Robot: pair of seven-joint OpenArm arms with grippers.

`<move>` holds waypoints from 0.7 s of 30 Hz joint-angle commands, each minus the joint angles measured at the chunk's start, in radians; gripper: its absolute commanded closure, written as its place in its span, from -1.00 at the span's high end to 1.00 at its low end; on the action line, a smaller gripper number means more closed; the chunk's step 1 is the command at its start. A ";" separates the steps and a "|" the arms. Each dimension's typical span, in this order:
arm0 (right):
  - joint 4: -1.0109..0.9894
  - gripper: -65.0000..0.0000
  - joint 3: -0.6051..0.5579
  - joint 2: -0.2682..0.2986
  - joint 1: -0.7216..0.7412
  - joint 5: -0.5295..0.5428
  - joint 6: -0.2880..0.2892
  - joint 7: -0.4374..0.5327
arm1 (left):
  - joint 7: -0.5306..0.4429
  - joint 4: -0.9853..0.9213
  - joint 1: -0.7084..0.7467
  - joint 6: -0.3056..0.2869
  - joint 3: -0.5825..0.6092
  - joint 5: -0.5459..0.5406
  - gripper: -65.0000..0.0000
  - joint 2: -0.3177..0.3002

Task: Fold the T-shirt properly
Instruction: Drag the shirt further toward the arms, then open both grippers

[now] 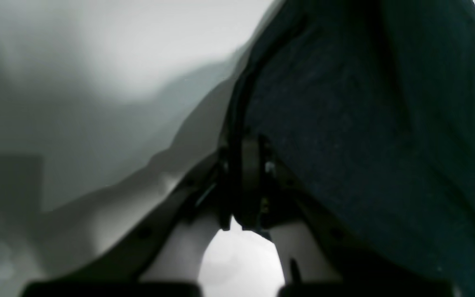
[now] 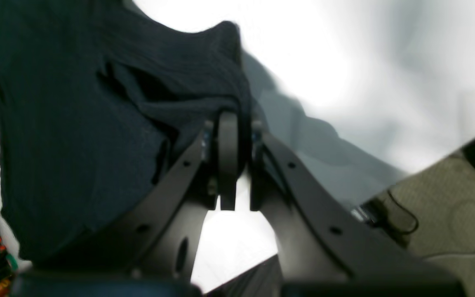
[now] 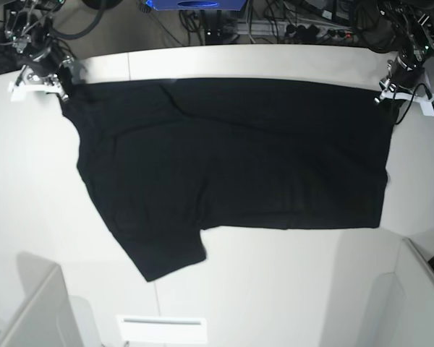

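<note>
While both claws hang above the white table, the T-shirt stretches between them as a broad black sheet, its top edge pulled nearly straight from one claw to the other. The right gripper is pressed together on the shirt's corner; in its wrist view the dark fingers meet with a bunched fold of cloth pinched at their tips, and the rest of the fabric spreads away to the left of that claw. The left gripper likewise pinches the opposite corner; its wrist view, which is blurred, shows the fingers closed on the shirt's edge, with the cloth filling the space to the right of that claw. Below the right claw one short sleeve hangs lowest, lying on the table surface.
</note>
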 commanded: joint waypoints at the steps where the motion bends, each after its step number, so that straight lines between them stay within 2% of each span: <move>1: 0.019 -1.00 0.017 0.014 0.000 0.004 0.004 0.012 | -0.022 0.023 0.017 0.006 -0.011 0.000 -1.00 -0.005; 7: 0.019 -1.00 0.058 0.014 -0.009 0.004 0.004 -0.055 | -0.020 0.054 0.085 0.006 -0.007 -0.002 -1.00 -0.001; 21: 0.021 -1.00 0.057 0.018 -0.035 0.002 0.004 -0.063 | -0.019 0.054 0.125 0.006 -0.011 -0.006 -1.00 0.001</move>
